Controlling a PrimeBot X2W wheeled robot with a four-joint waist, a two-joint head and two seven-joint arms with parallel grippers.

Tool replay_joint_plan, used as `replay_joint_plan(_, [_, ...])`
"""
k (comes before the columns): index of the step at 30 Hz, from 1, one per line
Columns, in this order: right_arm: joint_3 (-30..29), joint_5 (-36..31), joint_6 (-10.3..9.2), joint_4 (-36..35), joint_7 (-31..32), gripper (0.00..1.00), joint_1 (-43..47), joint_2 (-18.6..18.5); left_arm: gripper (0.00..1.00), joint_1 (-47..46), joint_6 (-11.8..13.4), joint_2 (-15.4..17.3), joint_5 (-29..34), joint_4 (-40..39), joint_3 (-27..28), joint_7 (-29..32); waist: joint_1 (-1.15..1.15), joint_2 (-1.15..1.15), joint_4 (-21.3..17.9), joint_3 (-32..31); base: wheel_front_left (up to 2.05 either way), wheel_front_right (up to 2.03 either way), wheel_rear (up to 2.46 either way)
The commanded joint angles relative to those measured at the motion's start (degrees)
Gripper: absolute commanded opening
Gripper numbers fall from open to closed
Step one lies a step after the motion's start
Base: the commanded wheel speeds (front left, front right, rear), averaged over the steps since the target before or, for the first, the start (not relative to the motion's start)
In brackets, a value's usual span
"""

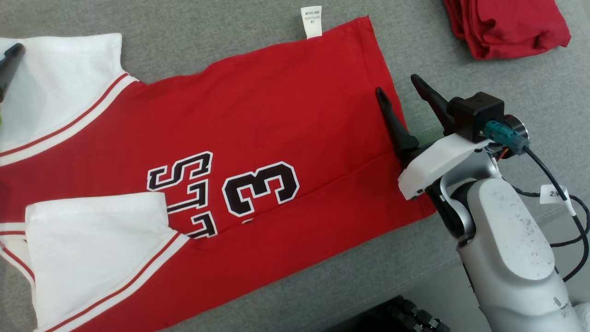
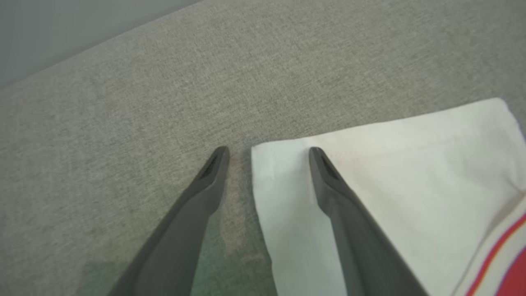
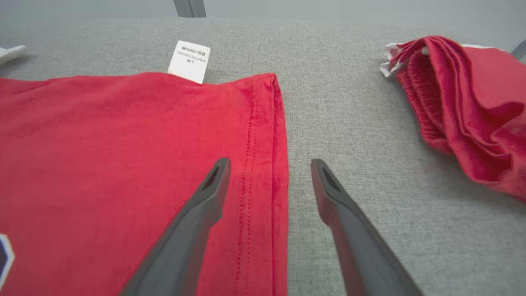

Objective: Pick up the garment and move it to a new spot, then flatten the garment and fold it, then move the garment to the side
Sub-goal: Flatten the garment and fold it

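Note:
The garment (image 1: 258,138) is a red jersey with white sleeves and a black-and-white "3" print, lying on the grey fabric surface (image 1: 207,50) with its near side and sleeve folded over the body. My right gripper (image 1: 399,87) stands open at the jersey's right hem, one finger over the red cloth and the other over the grey. The right wrist view shows the same straddle of the stitched hem (image 3: 276,135) by the right gripper (image 3: 270,161). My left gripper (image 2: 268,151) is open at the far sleeve's corner (image 2: 390,164), one finger over white cloth. One of its fingers (image 1: 10,60) shows at the left edge.
A second red garment (image 1: 507,25) lies folded at the back right, also seen as a folded pile (image 3: 464,111). A white care label (image 1: 311,20) sticks out past the jersey's far edge. The surface's front edge (image 1: 433,272) runs beside my right arm.

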Motion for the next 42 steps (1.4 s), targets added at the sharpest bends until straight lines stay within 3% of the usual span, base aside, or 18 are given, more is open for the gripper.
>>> replay_joint_plan(1, [0.2,0.2,-0.07,0.2,-0.2,1.0,-0.7,-0.1,0.82,0.2,0.3,0.2,-0.9,0.6,-0.2,1.0,0.0,0.0,0.1,0.0,0.0,0.0,0.0])
replay_joint_plan(2, [0.2,0.0,-0.07,0.2,-0.2,1.0,-1.0,-0.1,0.61,0.4,0.3,0.0,-1.5,0.3,-0.2,1.4,0.0,0.0,0.2,0.0,0.0,0.0,0.0])
replay_joint_plan(3, [0.2,-0.1,-0.07,0.2,-0.2,1.0,-1.3,-0.1,0.46,0.5,0.3,-0.1,-1.8,-0.1,-0.3,1.7,0.0,0.0,0.2,0.0,0.0,0.0,0.0])
replay_joint_plan(5, [0.1,-0.6,-0.07,0.3,-0.1,1.0,-2.0,-0.1,0.28,0.6,0.3,-0.3,-2.1,-1.0,-0.6,2.1,0.0,0.0,0.4,0.0,0.0,0.0,0.0])
replay_joint_plan(7, [0.0,-1.0,-0.07,0.4,0.2,1.0,-2.9,-0.1,0.02,0.6,0.3,-0.6,-1.9,-1.9,-0.9,1.9,0.0,0.0,0.6,0.1,0.0,0.0,0.0])
replay_joint_plan(15, [0.1,-3.5,-0.07,4.3,2.5,1.0,-9.8,-0.9,0.0,-1.7,1.1,-2.6,1.8,-3.3,-1.6,-3.3,0.0,0.0,2.5,0.0,0.0,0.0,0.0])
replay_joint_plan(21, [1.0,-4.2,-0.07,9.9,6.4,1.0,-15.5,-4.0,0.0,-2.6,1.0,-4.3,3.3,-4.4,-1.4,-8.7,0.0,0.0,5.6,-0.8,0.0,0.0,0.0])
replay_joint_plan(30, [1.4,1.9,-0.07,17.6,13.2,1.0,-20.4,-7.2,0.0,-1.5,0.6,-5.9,3.8,-7.0,-2.4,-13.0,0.0,0.0,9.3,-0.8,0.0,0.0,0.0])
replay_joint_plan(31, [1.6,3.3,-0.07,18.4,13.9,0.72,-20.9,-7.4,0.0,-1.4,0.6,-6.0,3.8,-7.2,-2.6,-13.2,0.0,0.0,9.5,-0.8,0.0,0.0,0.0])
replay_joint_plan(32, [1.5,4.8,-0.07,19.0,14.6,0.53,-21.2,-7.2,0.0,-1.3,0.7,-6.2,3.8,-7.2,-2.7,-13.4,0.0,0.0,9.7,-0.8,0.0,0.0,0.0])
replay_joint_plan(33, [1.0,6.3,-0.07,19.8,15.4,0.42,-21.2,-6.9,0.0,-1.3,0.7,-6.2,3.8,-7.2,-2.8,-13.5,0.0,0.0,9.8,-0.8,0.0,0.0,0.0])
replay_joint_plan(36, [1.3,9.2,-0.07,21.3,16.6,0.22,-22.4,-7.8,0.0,-1.4,0.6,-6.7,3.6,-7.2,-3.2,-14.0,0.0,0.0,10.2,-0.8,0.0,0.0,0.0])
replay_joint_plan(38, [2.2,9.8,-0.07,22.1,16.6,0.01,-23.0,-8.4,0.0,-1.7,0.5,-7.0,3.5,-7.1,-3.4,-14.3,0.0,0.0,10.4,-0.8,0.0,0.0,0.0])
replay_joint_plan(42, [4.0,9.4,-0.08,22.9,15.4,0.0,-24.3,-9.8,0.0,-2.3,0.5,-7.1,3.4,-6.5,-3.4,-15.5,0.0,0.0,10.5,-1.3,0.0,0.0,0.0])
